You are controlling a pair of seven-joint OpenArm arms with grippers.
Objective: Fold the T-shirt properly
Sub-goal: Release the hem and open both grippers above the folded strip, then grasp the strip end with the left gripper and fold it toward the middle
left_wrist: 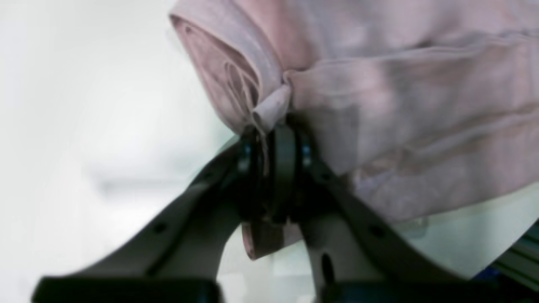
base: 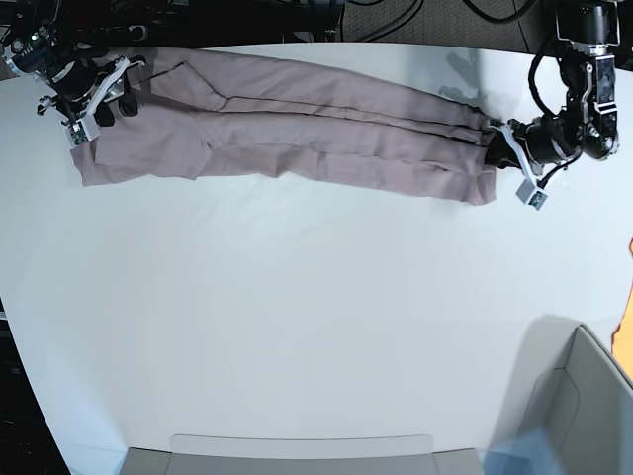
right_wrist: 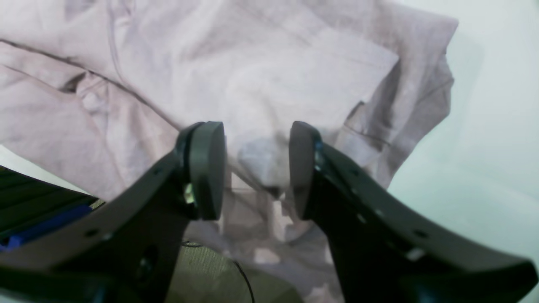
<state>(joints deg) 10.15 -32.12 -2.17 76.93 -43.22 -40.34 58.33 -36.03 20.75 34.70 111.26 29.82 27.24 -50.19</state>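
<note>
The mauve T-shirt [base: 297, 134] lies as a long narrow band across the far side of the white table [base: 297, 317]. At its right end in the base view, my left gripper [base: 497, 148] is shut on the fabric. The left wrist view shows the pads of the left gripper [left_wrist: 273, 143] pinching a bunched edge of the T-shirt [left_wrist: 400, 126]. At the band's left end, my right gripper [base: 119, 94] stands open. In the right wrist view the right gripper [right_wrist: 257, 168] has its pads wide apart well above the crumpled T-shirt [right_wrist: 273, 75], with a fold of cloth showing between them.
A grey open box [base: 579, 406] stands at the table's near right corner. A low grey tray edge [base: 297, 443] runs along the near side. Dark cables and frame parts [base: 326, 15] sit behind the far edge.
</note>
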